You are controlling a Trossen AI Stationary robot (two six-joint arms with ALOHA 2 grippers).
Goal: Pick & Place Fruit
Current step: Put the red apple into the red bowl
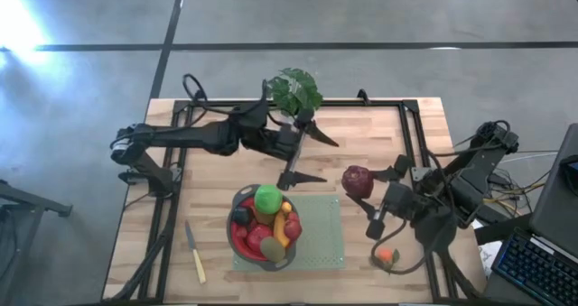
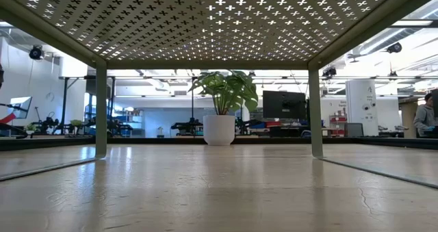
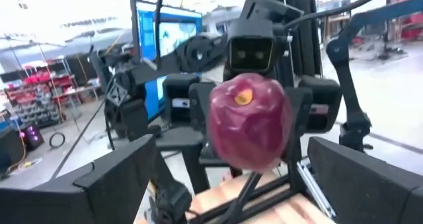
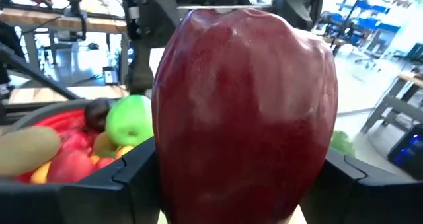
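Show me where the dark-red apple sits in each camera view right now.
High view: dark-red apple right of centre, beside the red bowl.
Low view: not in it.
Left wrist view: centre, facing the open left fingers.
Right wrist view: fills the centre, between the right fingers.
Shared landmark: the green apple in the bowl.

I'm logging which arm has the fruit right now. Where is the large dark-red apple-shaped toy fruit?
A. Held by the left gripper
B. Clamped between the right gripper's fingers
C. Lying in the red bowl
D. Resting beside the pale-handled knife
B: the large dark-red apple-shaped toy fruit sits between the right gripper's dark fingers, while the left gripper stands open and apart from it.
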